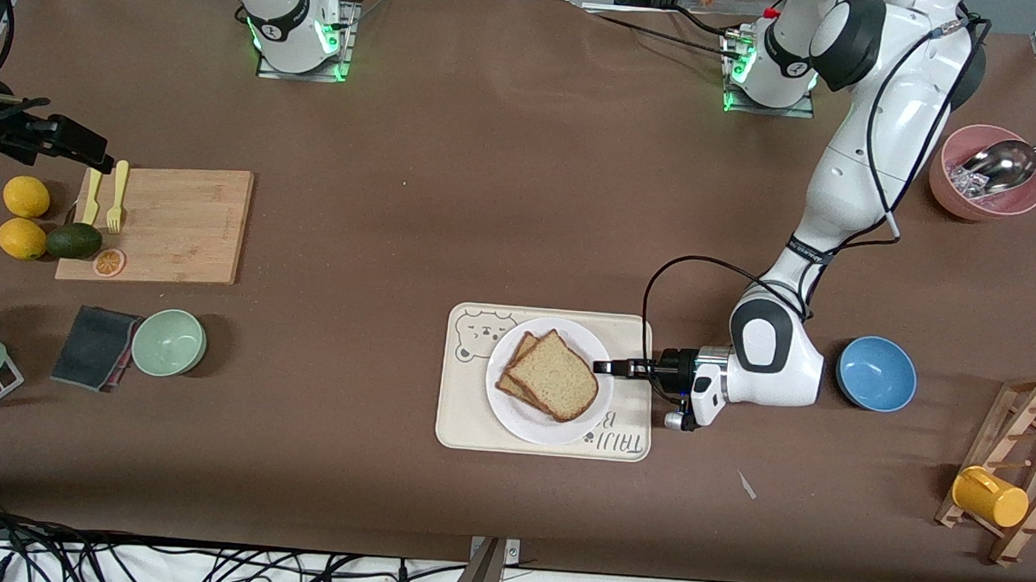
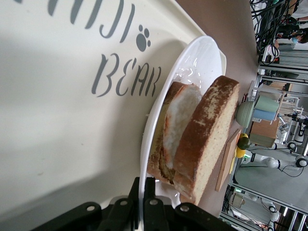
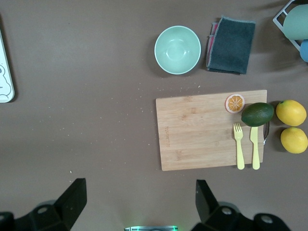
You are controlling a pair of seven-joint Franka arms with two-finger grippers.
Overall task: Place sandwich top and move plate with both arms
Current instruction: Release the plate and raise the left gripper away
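Right end effector [image 3: 137, 199] spread wide, empty, above the brown table [image 1: 415, 223]
Tan crusted sandwich top [image 1: 554, 375] lies on the lower slice on the round white plate [image 1: 529, 425], on the cream bear tray [image 1: 458, 412]; left end effector [image 1: 604, 366] pinches the plate's rim

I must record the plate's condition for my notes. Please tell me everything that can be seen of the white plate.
The plate is small, round, plain glossy white, probably ceramic or plastic, with a raised rim. It lies flat on the cream bear tray. A closed sandwich rests on it, the sandwich top lying skewed over the lower slice. The left gripper pinches its rim at the edge toward the left arm's end of the table.
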